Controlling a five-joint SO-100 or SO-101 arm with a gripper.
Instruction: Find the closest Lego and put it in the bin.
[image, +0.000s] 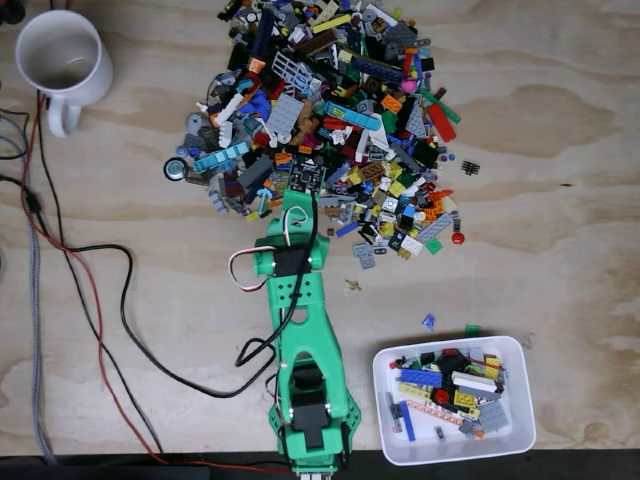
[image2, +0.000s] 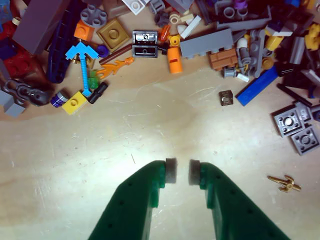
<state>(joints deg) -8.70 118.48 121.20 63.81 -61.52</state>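
A big heap of mixed Lego (image: 330, 110) covers the top middle of the plywood table in the fixed view. My green gripper (image: 303, 190) reaches to the heap's near edge. In the wrist view the gripper (image2: 183, 172) hovers over bare wood, its grey pads (image2: 171, 171) a small gap apart with nothing between them. Ahead lie a small dark square piece (image2: 226, 97), an orange cylinder (image2: 174, 60) and a yellow brick (image2: 74, 102). The white bin (image: 440, 452) sits at the lower right, holding several bricks.
A white mug (image: 62, 55) stands at the top left. Black and red cables (image: 100, 300) run down the left side toward the arm's base. Loose bits lie between heap and bin: a gold piece (image: 352, 287) (image2: 285, 184) and a blue piece (image: 428, 321).
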